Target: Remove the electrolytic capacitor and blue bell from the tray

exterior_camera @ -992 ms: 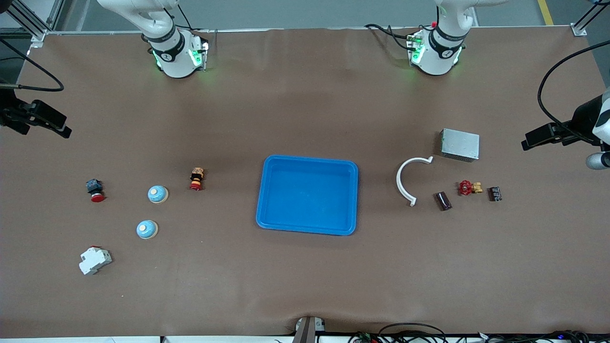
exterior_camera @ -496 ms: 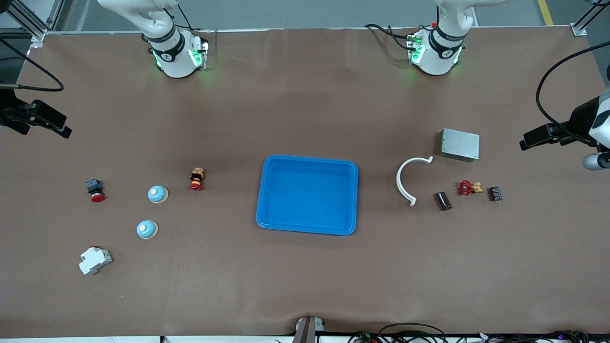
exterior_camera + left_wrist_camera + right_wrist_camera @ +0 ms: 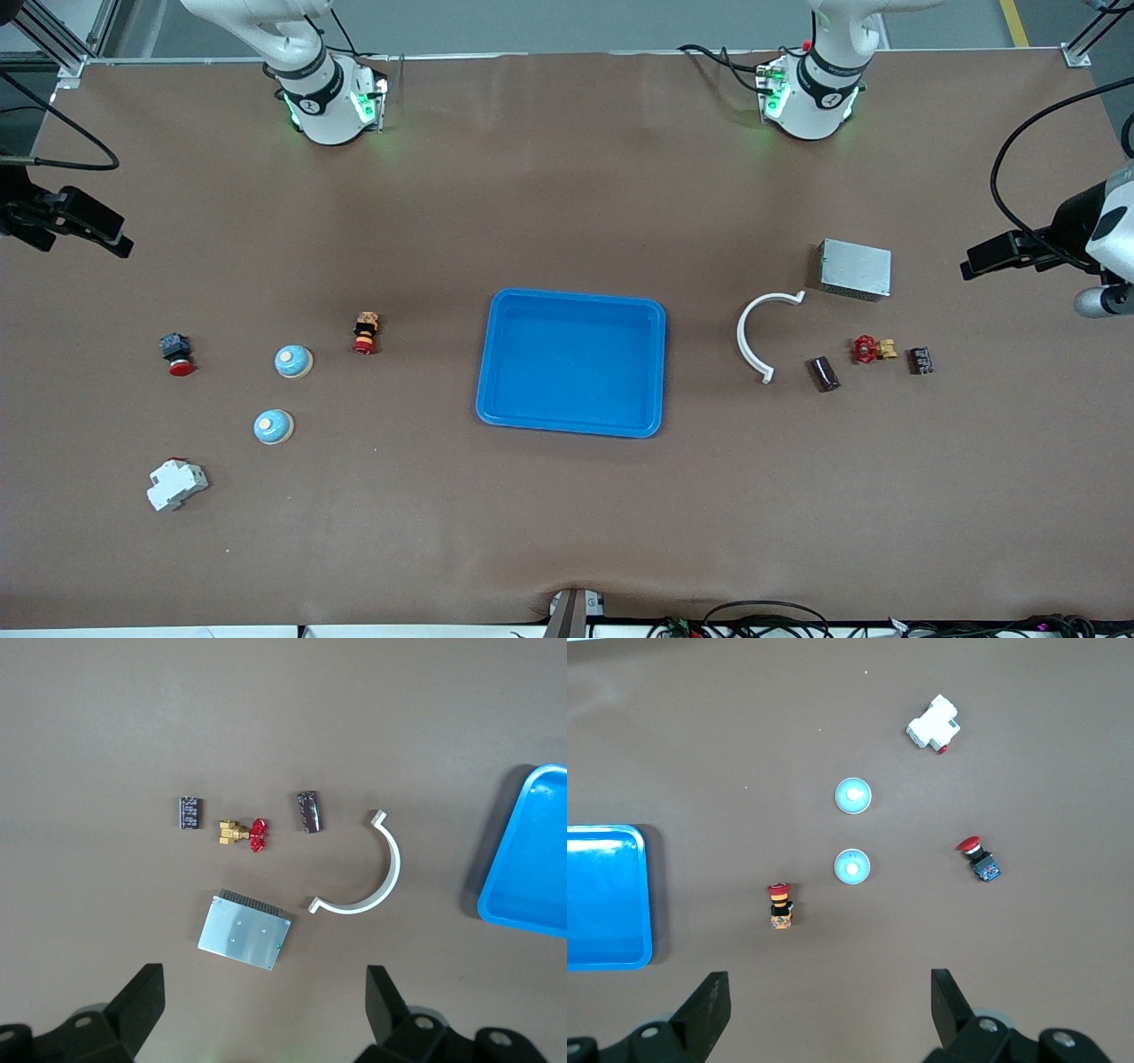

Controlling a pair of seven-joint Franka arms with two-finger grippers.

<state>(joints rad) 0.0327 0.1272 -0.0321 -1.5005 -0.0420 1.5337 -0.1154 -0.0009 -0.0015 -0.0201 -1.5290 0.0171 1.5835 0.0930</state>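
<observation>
Two blue dome bells lie at the right arm's end, one (image 3: 293, 361) (image 3: 852, 866) farther from the front camera than the other (image 3: 273, 427) (image 3: 853, 796). Two dark capacitors lie at the left arm's end, one (image 3: 825, 373) (image 3: 309, 811) beside the white arc, one (image 3: 921, 361) (image 3: 190, 812) beside the red valve. The blue tray (image 3: 570, 427) is empty at the table's middle. My left gripper (image 3: 992, 255) (image 3: 264, 973) is open and empty, high over the table's end near the silver box. My right gripper (image 3: 97, 232) (image 3: 828, 976) is open and empty, high over its end.
A silver box (image 3: 855, 269), a white arc (image 3: 749, 341) and a red-handled brass valve (image 3: 873, 348) lie by the capacitors. Two red push buttons (image 3: 365, 333) (image 3: 175, 352) and a white breaker (image 3: 175, 484) lie by the bells.
My left gripper has drifted slightly toward the table's middle. The right arm and all objects have not moved.
</observation>
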